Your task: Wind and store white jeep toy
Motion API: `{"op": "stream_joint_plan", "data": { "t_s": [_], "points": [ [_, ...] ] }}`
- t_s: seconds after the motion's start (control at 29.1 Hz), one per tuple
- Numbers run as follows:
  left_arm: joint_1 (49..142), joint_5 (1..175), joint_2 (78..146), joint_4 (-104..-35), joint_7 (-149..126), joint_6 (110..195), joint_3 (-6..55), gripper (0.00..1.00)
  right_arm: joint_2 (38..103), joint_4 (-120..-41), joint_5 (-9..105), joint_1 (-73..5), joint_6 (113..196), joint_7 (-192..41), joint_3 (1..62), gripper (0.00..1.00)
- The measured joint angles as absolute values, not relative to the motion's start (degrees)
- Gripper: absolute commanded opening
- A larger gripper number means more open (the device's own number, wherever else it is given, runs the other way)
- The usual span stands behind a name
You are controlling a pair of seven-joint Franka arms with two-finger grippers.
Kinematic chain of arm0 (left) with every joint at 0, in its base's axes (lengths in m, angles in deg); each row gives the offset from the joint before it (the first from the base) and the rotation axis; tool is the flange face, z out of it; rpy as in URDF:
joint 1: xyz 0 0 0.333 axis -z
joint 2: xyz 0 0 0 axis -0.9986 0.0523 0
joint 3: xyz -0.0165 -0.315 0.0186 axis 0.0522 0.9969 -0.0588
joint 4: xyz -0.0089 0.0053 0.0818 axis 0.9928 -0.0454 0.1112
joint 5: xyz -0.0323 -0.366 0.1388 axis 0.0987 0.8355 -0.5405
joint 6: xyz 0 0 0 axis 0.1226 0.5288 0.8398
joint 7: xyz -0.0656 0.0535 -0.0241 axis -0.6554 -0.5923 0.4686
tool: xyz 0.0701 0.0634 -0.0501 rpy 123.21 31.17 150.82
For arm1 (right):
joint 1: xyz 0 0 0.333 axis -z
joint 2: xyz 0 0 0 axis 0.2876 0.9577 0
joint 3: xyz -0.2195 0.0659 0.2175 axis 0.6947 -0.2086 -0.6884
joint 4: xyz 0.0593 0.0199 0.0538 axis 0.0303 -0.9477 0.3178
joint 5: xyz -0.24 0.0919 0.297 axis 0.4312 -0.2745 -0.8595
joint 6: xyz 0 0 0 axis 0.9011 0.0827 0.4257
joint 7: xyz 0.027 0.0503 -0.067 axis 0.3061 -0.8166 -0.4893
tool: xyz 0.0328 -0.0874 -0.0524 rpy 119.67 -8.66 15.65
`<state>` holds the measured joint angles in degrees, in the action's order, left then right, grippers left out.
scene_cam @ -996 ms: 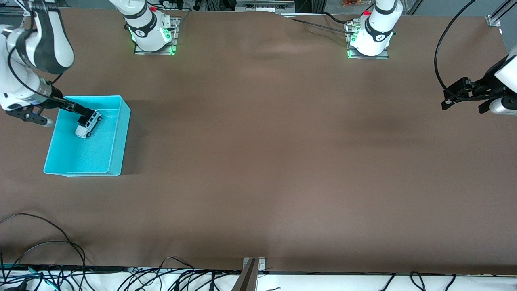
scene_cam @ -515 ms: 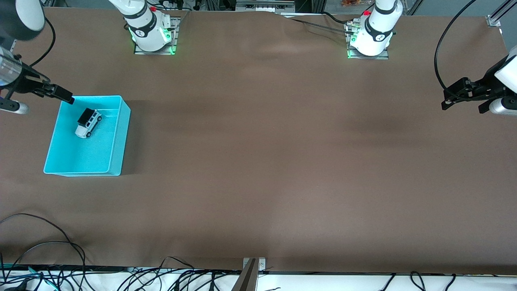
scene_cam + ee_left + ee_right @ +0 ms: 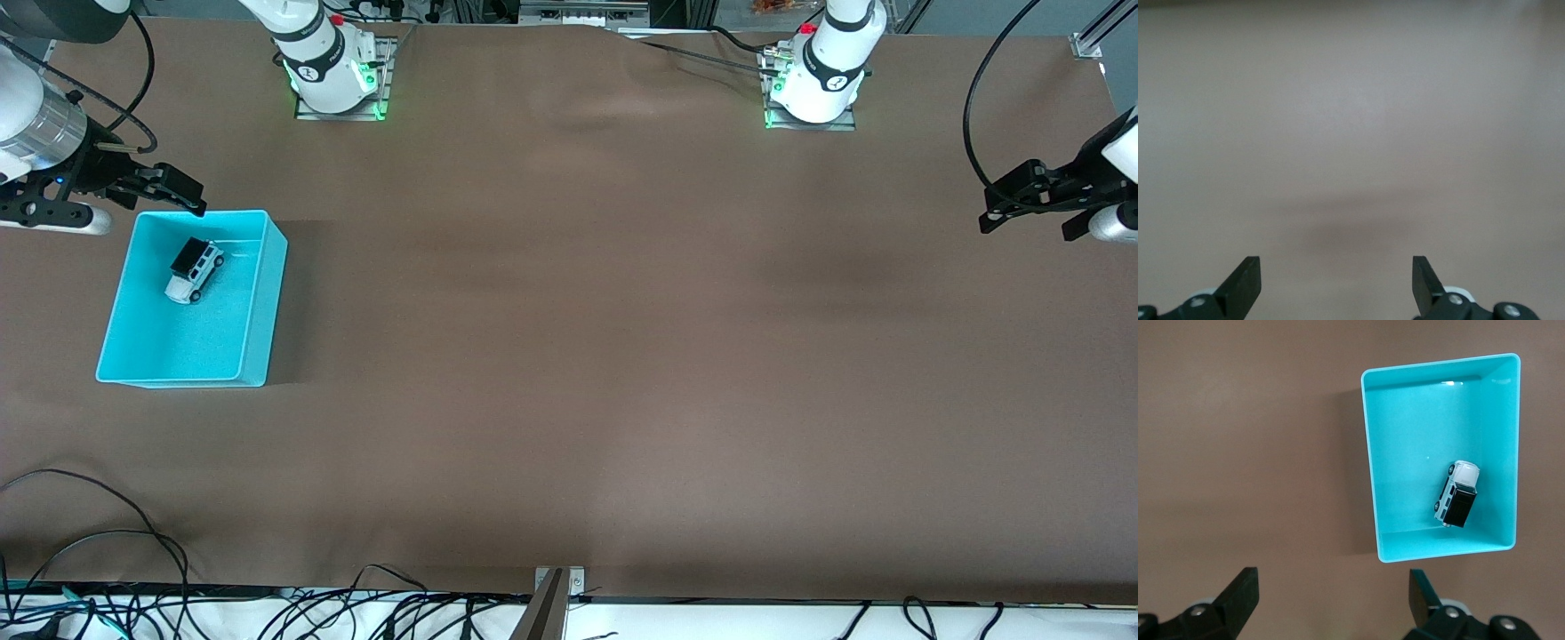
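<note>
The white jeep toy (image 3: 194,269) with its black rear roof lies on its wheels inside the turquoise bin (image 3: 182,383), in the half toward the robots' bases. The right wrist view looks down on the jeep (image 3: 1456,495) and the bin (image 3: 1431,407). My right gripper (image 3: 180,189) hangs open and empty over the brown table beside the bin's corner, clear of the jeep; its fingers frame bare table (image 3: 1335,587). Over the table's edge at the left arm's end, my left gripper (image 3: 1009,200) waits open and empty, with only table between its fingers (image 3: 1337,273).
The brown table (image 3: 605,338) stretches between the two arms. Both arm bases (image 3: 333,80) (image 3: 813,84) stand along the edge farthest from the front camera. Loose black cables (image 3: 107,542) lie along the nearest edge.
My right gripper has drawn out of the bin and off the jeep, which stays where it lay. It now hangs over the table beside the bin. The left gripper has shifted slightly.
</note>
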<state>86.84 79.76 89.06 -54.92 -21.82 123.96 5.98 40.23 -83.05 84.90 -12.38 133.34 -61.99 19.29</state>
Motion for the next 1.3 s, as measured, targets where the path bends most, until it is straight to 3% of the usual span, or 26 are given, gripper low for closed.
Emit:
{"op": "stream_joint_plan", "data": {
  "t_s": [0.58,1.3],
  "points": [
    [87.0,79.5,90.0,-54.9,-21.8,123.8,6.2,1.00,41.6,-77.2,84.9,-11.5,126.0,-68.0,20.8,1.00],
    [87.0,79.5,90.0,-54.9,-21.8,123.8,6.3,1.00,41.7,-76.4,84.9,-11.3,125.3,-71.8,22.2,1.00]
  ]
}}
